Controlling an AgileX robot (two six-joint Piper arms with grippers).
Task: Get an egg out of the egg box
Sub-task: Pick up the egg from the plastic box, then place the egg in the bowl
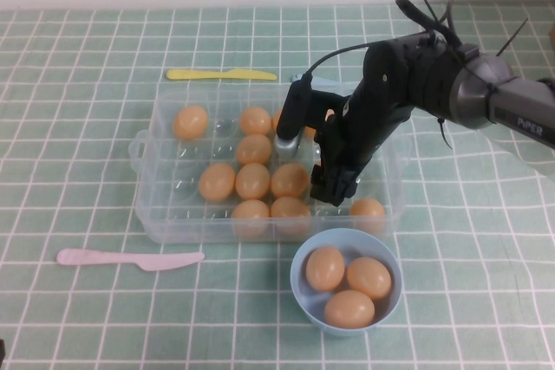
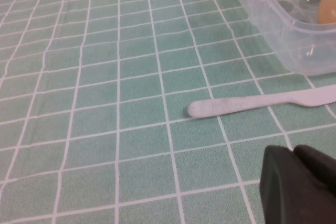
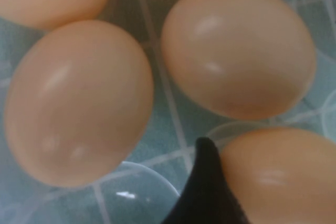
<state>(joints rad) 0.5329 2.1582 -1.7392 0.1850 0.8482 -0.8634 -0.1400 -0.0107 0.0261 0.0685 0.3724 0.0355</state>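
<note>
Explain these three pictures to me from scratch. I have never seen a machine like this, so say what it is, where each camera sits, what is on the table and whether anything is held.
This is a two-armed table robot. The high view looks down from the robot's side.

The right gripper reaches down into the clear egg box, among tan eggs. Its wrist camera sees them close up: one finger touches the egg, but nothing is lifted yet.

The left gripper shows mainly in its own wrist view, low over the green checked tablecloth near a white plastic knife.

A blue bowl holds three eggs, and a yellow knife lies behind the box.
</note>
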